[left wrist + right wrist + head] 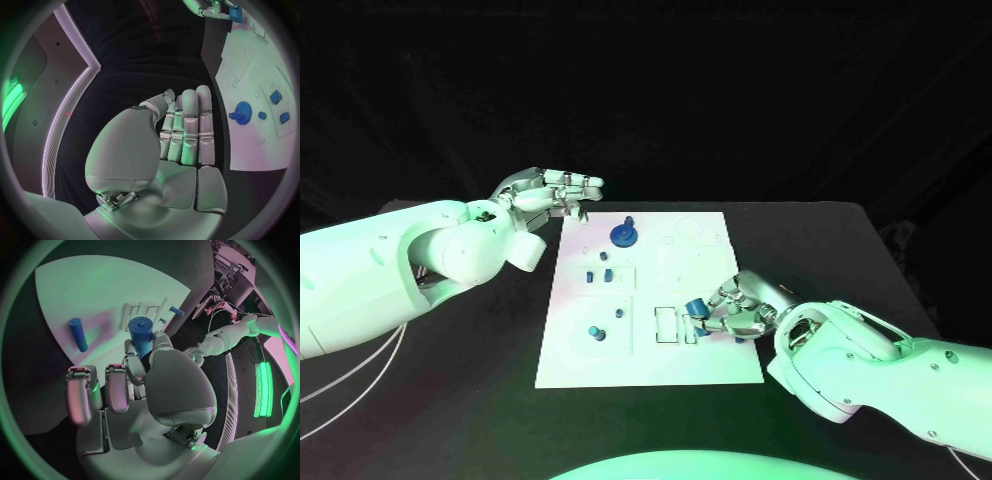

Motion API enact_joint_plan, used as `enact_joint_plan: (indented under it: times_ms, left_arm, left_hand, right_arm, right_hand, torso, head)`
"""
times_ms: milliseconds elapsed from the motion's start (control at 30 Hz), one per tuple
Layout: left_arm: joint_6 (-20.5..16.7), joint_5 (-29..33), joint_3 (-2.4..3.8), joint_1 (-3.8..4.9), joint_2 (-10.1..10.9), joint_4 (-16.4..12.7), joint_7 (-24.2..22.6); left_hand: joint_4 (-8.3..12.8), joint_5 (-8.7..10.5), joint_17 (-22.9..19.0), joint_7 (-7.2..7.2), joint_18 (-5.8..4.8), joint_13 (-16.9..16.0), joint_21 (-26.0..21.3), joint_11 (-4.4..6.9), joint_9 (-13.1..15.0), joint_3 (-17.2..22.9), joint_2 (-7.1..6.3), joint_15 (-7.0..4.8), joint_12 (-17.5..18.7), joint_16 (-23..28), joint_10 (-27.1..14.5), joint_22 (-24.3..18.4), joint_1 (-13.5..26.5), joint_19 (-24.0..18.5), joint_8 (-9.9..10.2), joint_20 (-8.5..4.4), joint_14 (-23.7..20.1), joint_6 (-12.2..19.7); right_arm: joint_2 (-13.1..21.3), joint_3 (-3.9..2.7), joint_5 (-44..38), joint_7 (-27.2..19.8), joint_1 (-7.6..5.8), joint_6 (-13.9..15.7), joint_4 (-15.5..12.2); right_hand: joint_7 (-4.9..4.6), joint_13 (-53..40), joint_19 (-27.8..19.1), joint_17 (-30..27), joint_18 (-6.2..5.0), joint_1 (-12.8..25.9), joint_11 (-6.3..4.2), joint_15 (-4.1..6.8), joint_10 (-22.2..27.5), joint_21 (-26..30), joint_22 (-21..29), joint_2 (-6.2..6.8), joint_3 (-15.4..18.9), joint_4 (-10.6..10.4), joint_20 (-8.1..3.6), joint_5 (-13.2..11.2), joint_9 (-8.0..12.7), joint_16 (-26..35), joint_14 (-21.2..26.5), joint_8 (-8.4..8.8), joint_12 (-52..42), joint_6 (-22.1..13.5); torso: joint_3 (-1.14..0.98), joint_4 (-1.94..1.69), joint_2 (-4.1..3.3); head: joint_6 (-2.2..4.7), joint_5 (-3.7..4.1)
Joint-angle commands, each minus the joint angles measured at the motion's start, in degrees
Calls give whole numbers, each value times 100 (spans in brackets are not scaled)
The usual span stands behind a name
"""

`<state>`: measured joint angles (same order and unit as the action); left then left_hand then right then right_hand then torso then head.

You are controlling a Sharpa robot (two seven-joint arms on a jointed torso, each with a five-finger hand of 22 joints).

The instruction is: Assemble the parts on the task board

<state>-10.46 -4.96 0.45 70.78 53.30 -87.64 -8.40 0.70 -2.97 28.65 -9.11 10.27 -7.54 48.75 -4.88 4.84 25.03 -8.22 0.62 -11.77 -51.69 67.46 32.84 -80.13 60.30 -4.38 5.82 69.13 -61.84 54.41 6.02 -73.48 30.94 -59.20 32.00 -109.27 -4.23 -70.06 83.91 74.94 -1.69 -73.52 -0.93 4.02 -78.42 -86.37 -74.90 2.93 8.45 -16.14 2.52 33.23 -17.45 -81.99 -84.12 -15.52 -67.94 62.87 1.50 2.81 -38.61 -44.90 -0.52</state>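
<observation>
**Blue cylinder held at the board's right edge**

The black table [848, 240] is seen beneath everything, with the white task board [689, 300] laid lengthwise at its middle. The left arm [401, 270] is brought in from the left, and the right arm [877, 365] from the near right.

The left hand [553, 192] is held above the table at the board's far left corner; nothing is gripped in it, and in the left wrist view its fingers [190, 125] are seen stretched out side by side, straight and close together. The right hand [740, 310] is placed over the board's right edge, near its nearer half. A blue cylinder [141, 335] is pinched upright between the thumb and a finger of this hand, while the other fingers [94, 390] are left loosely apart.

A blue gear [626, 235] is seated at the far end of the board. Smaller blue parts [606, 270] are found left of the board's middle, and a small round one [596, 331] lies nearer. A second blue cylinder [78, 334] is lying flat on the board, apart from the held one.
</observation>
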Motion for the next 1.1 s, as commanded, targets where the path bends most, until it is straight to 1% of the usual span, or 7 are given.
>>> enact_joint_plan:
  times_ms: [33,267,467,633,933,1000,1100]
  left_arm:
    - [96,29,4,3,-11,-18,-25]
    - [100,30,4,3,-26,-16,-23]
    - [109,40,4,3,-35,-12,-13]
    - [104,60,4,3,-34,-13,-16]
    - [116,78,4,3,-31,-19,-9]
    - [118,79,4,3,-31,-20,-6]
    - [116,80,4,3,-28,-19,-4]
  left_hand:
    - [4,4,-6,-18,31,-6,-36,-20,-7,-18,14,3,-20,22,-40,-6,15,49,5,-4,-23,-14]
    - [4,4,-6,-18,31,-6,-36,-20,-7,-18,14,3,-20,22,-40,-6,15,49,5,-4,-23,-14]
    - [5,4,-6,-18,31,-7,-37,-20,-7,-18,15,3,-21,22,-41,-7,14,50,5,-5,-23,-13]
    - [-11,5,-11,-21,30,-8,-48,-23,-12,-35,26,6,-25,22,-49,-15,43,52,5,-2,-22,-11]
    - [-12,5,-12,-21,30,-8,-49,-23,-13,-37,27,6,-25,22,-50,-16,45,53,5,-2,-21,-11]
    - [-12,5,-12,-21,30,-8,-49,-23,-13,-37,27,6,-25,22,-50,-16,45,53,5,-2,-21,-11]
    - [-12,5,-12,-21,30,-8,-49,-23,-13,-37,27,6,-25,22,-50,-16,45,53,5,-2,-21,-11]
  right_arm:
    - [-115,-1,286,-83,-7,-92,45]
    - [-423,5,418,-90,-12,-308,240]
    - [-673,18,448,-87,-11,-436,418]
    - [-758,23,404,-71,-10,-443,519]
    - [-855,24,322,-38,-10,-493,658]
    - [-865,24,306,-29,-10,-527,673]
    - [-874,24,286,-33,-10,-569,677]
  right_hand:
    - [82,-15,472,78,94,71,10,39,-49,-26,-1411,-85,25,-47,-48,13,-113,-35,-325,-66,-40,76]
    - [92,-45,477,95,97,239,3,46,-81,-41,-1416,-156,98,-48,-55,-98,-147,-47,-328,-86,-52,84]
    - [106,-144,526,331,124,391,-7,53,-154,-160,-1450,-229,190,-46,-63,-400,-189,-183,-373,-113,-138,106]
    - [112,-178,532,358,127,441,-11,55,-176,-176,-1455,-257,221,-50,-66,-461,-204,-199,-377,-124,-167,116]
    - [124,-205,530,362,126,519,-21,62,-198,-171,-1453,-274,282,-49,-71,-546,-230,-203,-374,-146,-183,135]
    - [126,-208,526,361,124,579,-22,63,-198,-162,-1450,-271,335,-48,-73,-680,-245,-203,-372,-154,-175,133]
    - [123,-207,516,343,119,699,-19,61,-192,-140,-1444,-250,442,-47,-73,-1098,-271,-193,-365,-167,-152,122]
  torso:
    - [0,6,-3]
    - [-6,-5,-9]
    - [-3,-7,-9]
    - [-6,1,-18]
    - [-5,3,-16]
    - [-5,-3,-14]
    - [-5,3,-10]
  head:
    - [4,-6]
    - [7,-3]
    - [1,-14]
    - [7,-28]
    - [-22,-46]
    - [-36,-46]
    - [-39,-60]
